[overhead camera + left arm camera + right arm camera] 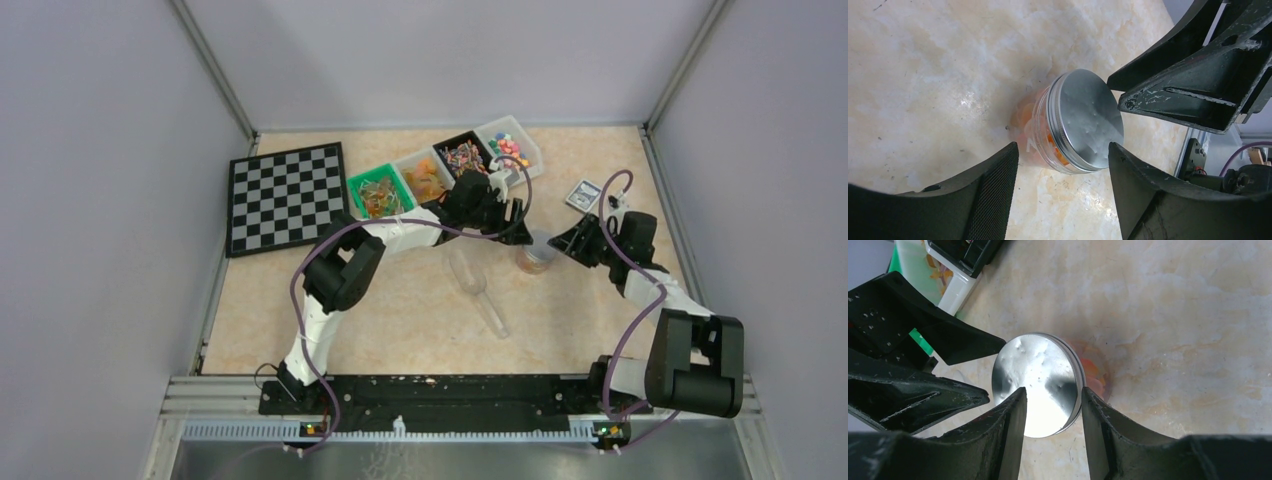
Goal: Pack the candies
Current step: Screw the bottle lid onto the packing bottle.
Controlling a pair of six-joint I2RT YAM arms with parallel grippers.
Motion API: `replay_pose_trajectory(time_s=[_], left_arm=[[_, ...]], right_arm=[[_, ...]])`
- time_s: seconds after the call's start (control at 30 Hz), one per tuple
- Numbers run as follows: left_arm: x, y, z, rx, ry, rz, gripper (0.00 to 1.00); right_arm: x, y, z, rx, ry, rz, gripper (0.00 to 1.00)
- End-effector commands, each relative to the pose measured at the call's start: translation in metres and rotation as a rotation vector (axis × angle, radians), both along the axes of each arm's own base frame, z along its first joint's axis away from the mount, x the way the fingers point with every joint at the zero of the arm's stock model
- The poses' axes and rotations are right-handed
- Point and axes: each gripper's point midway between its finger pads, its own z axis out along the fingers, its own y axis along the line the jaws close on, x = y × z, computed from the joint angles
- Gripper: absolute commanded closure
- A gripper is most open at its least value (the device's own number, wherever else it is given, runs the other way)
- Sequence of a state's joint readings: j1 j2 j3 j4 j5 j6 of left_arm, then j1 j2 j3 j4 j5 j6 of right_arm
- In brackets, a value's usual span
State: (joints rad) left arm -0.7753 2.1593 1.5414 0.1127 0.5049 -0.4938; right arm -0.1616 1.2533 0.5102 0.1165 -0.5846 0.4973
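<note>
Bench (400,310), centre: the left fingers (993,195) stand apart just beside a small glass jar (1037,131). The right fingers (1008,435), also apart, hang close over the jar's metal lid (1033,370). Orange-red candies (1062,157) sit inside the jar.

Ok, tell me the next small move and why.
Probably ease the left gripper forward and close it on the jar: it sits open just short of it, the lid is on, and the right gripper hovers open over the lid.
</note>
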Motion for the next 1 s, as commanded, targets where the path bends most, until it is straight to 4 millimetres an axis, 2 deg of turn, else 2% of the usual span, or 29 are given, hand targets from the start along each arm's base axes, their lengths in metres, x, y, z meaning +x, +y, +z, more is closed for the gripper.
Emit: replay_pose_trajectory(time_s=[0.0, 0.37, 0.67, 0.97], left_arm=[[0.011, -0.011, 0.021, -0.069, -0.059, -0.013, 0.3], [0.01, -0.015, 0.008, -0.065, -0.021, -0.024, 0.33], [0.015, -0.009, 0.002, -0.04, -0.029, -0.005, 0.39], [0.017, -0.001, -0.007, -0.024, -0.014, 0.017, 0.45]], right_arm=[[0.011, -0.005, 0.01, -0.021, -0.048, 0.004, 0.58], [0.01, 0.001, 0.013, 0.014, -0.052, 0.033, 0.6], [0.011, 0.004, 0.019, 0.029, -0.076, 0.045, 0.62], [0.013, 0.004, 0.016, 0.044, -0.06, 0.029, 0.67]])
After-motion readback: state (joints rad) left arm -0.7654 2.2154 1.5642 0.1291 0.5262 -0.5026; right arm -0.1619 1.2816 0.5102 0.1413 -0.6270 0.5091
